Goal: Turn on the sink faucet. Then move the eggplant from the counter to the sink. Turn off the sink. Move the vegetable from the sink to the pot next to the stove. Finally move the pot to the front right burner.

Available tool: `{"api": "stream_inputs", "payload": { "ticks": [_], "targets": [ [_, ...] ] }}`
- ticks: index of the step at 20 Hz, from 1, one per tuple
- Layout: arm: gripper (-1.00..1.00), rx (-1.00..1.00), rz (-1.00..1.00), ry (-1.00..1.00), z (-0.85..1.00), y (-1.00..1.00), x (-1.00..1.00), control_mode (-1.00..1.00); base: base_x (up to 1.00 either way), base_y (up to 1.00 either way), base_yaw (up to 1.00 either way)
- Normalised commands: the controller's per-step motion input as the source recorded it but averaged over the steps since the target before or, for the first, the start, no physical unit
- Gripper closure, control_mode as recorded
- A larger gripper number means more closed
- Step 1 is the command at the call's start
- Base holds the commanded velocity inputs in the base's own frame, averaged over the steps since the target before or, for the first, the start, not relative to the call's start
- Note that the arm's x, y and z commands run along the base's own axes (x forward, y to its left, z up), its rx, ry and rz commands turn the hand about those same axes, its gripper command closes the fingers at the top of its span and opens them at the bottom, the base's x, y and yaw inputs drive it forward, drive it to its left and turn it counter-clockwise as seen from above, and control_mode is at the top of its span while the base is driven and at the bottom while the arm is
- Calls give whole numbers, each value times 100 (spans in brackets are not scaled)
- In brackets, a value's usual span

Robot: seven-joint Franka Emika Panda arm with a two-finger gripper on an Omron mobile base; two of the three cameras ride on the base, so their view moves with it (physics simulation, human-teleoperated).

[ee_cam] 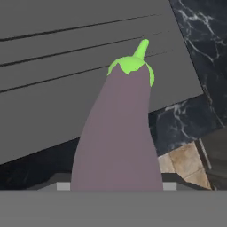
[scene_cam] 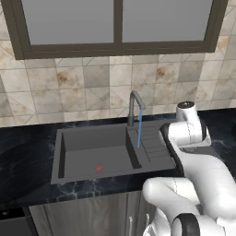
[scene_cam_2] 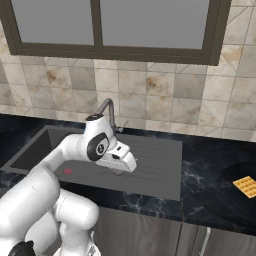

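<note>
I have the eggplant (ee_cam: 119, 133) between the jaws; in the hand view its purple body rises straight up from the gripper (ee_cam: 116, 188), green stem tip pointing away, so I read the jaws as closed on it. It hangs over the ribbed drainboard wing of the sink (scene_cam: 92, 143), near that wing's front edge, with the black counter (ee_cam: 190, 119) just past it. In the right base view, a bit of purple shows under the hand, above the wing.

The sink faucet (scene_cam: 134, 108) stands at the back of the sink, between basin and wing, and a thin blue stream (scene_cam: 139, 131) falls from its spout, so the water is running.

My worry: the eggplant is over the wing, not the basin. Releasing here would leave it on the ribs, where it could roll off onto the counter. Carrying it toward the basin takes the hand close past the faucet stem, and a bump there could knock the lever.

I can read no brand, label or writing anywhere.
</note>
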Motion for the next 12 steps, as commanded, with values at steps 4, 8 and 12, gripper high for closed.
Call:
{"api": "stream_inputs", "payload": {
  "ticks": [4, 8, 12],
  "targets": [
    [100, 0, 18, 14, 23, 100, 0, -100, 0, 0, 0],
    [100, 0, 18, 11, 3, 100, 1, -100, 0, 0, 0],
    [100, 0, 13, 9, 0, 100, 21, -100, 0, 0, 0]
  ]
}}
